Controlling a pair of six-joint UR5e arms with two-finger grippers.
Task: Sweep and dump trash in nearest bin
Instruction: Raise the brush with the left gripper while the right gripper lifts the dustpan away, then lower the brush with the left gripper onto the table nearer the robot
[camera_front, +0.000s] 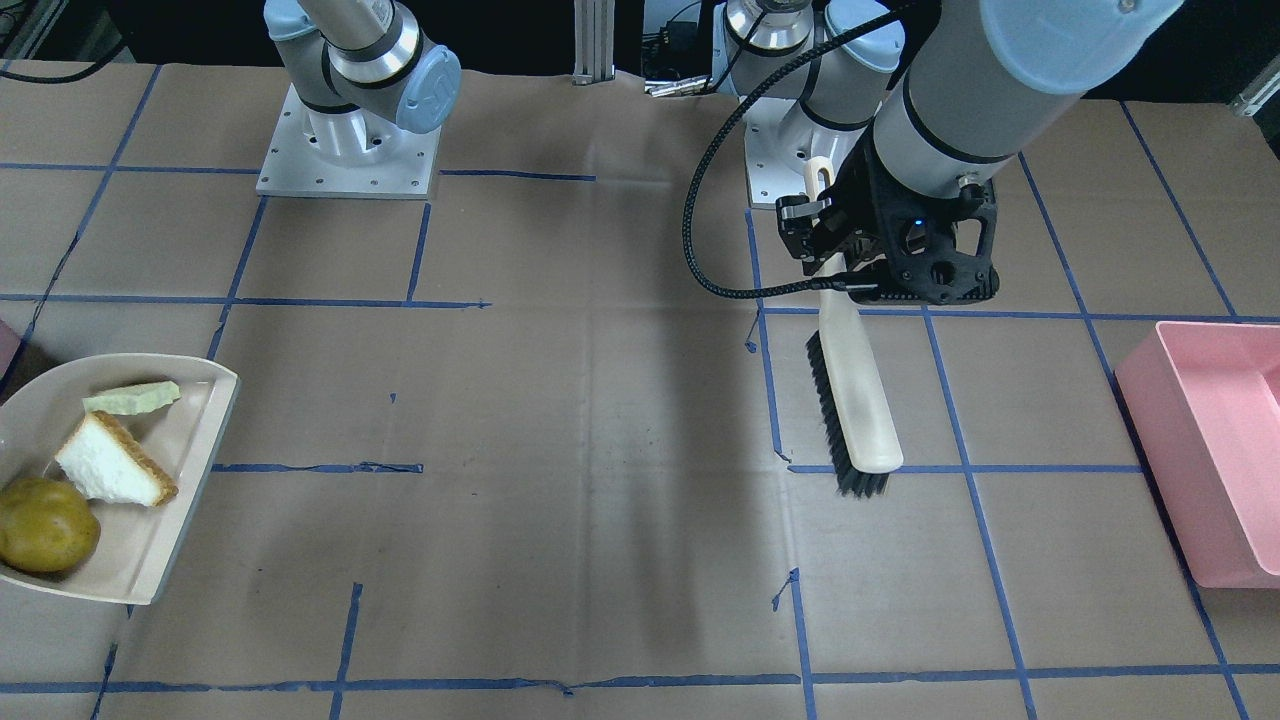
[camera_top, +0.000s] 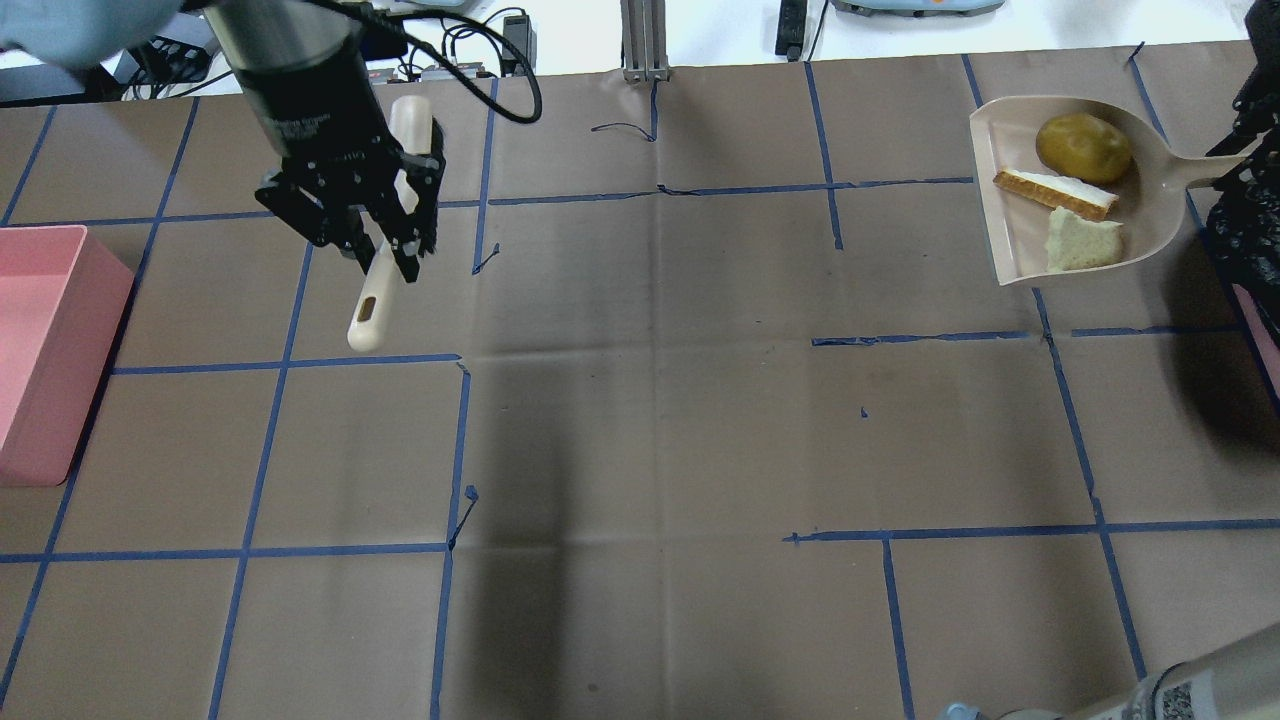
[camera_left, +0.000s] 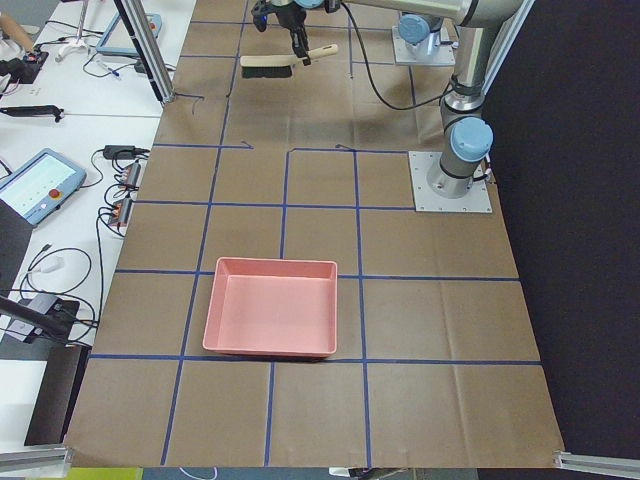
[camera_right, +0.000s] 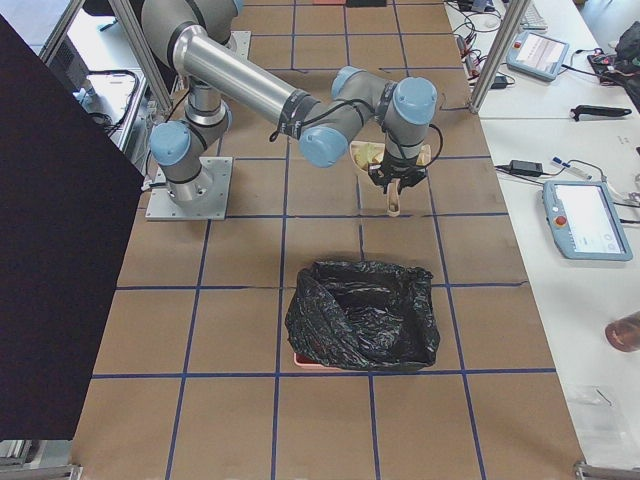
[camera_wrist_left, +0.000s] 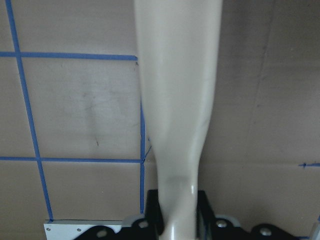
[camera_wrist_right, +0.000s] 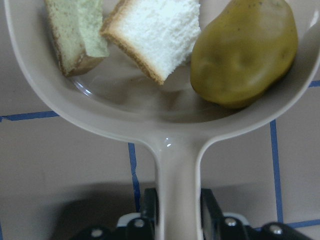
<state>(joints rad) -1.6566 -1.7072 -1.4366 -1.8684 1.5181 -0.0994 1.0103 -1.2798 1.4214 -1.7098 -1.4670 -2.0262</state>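
The trash lies in a cream dustpan (camera_top: 1010, 150): a yellow-brown potato-like lump (camera_top: 1083, 147) and two bread slices (camera_top: 1055, 192) (camera_top: 1082, 243). The right wrist view shows the lump (camera_wrist_right: 245, 55) beside the slices (camera_wrist_right: 155, 30). My right gripper (camera_wrist_right: 175, 217) is shut on the dustpan's handle. Only a pink corner of the bin (camera_front: 5, 345) shows beside the dustpan (camera_front: 160, 540); from the right side the bin (camera_right: 365, 320) is lined with a black bag. My left gripper (camera_front: 835, 250) is shut on the handle of a cream brush (camera_front: 855, 400) with black bristles, far from the trash.
A large pink rectangular tub (camera_top: 40, 340) stands on the robot's left end of the table, near the brush. Brown paper with blue tape lines covers the table (camera_top: 640, 420). Both arm bases (camera_front: 350, 150) stand at the robot's edge.
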